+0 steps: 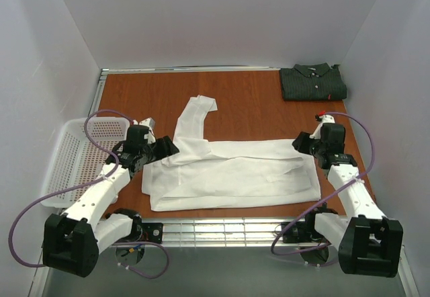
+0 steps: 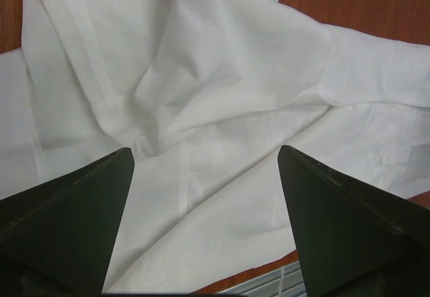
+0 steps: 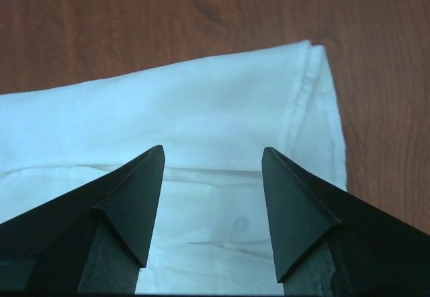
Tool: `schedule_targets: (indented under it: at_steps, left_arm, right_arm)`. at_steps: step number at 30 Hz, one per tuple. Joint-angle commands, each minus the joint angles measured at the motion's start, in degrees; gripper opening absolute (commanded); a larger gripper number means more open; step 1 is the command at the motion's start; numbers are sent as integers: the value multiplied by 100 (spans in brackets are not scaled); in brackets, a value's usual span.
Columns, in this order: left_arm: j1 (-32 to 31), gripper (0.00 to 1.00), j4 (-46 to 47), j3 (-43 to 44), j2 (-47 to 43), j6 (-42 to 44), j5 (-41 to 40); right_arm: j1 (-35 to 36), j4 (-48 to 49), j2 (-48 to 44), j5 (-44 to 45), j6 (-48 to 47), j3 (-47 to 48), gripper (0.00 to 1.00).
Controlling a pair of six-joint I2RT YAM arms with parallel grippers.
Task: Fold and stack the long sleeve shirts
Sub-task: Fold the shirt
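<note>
Lying flat mid-table, white shirt (image 1: 235, 173). Left gripper (image 1: 168, 148) stood wide open, right gripper (image 1: 299, 146) open, both above shirt, gripping nothing. Dark shirt (image 1: 312, 82) folded far right; red tag (image 1: 329, 97) too small to read.

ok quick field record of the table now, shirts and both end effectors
white shirt: plain white cloth shirt, spread flat mid-table, one sleeve angled toward the far edge
dark shirt: dark grey-green collared shirt, folded, far right corner
basket: white plastic mesh basket, at left edge
left end effector: open, over white shirt's left end
right end effector: open, over white shirt's right end
</note>
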Motion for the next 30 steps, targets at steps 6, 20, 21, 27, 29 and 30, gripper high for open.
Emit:
schedule_targets:
  at_steps: [6,20,21,27,29,30]
  left_arm:
    - [33,84,38,1262,1011,-50,-28]
    - [77,79,855,3749,4552,679,-222]
    - [77,77,855,4107,4757,775,-196]
    - [77,65,846,4893,5813,1013,51]
    - [77,51,838,4990,5901,1048,121]
    - [77,43,846,5007,5901,1135,199]
  right_arm:
    - [1038,442,156,45,534,135,56]
    - [1126,434,606,239,447,-481,53]
    - [1187,337,519,222,333,-455,53]
    - [1513,90,193,257,69,-252,54]
    - [1566,73,35,265,60,-243,55]
    - [1592,81,-18,274,69,-243,55]
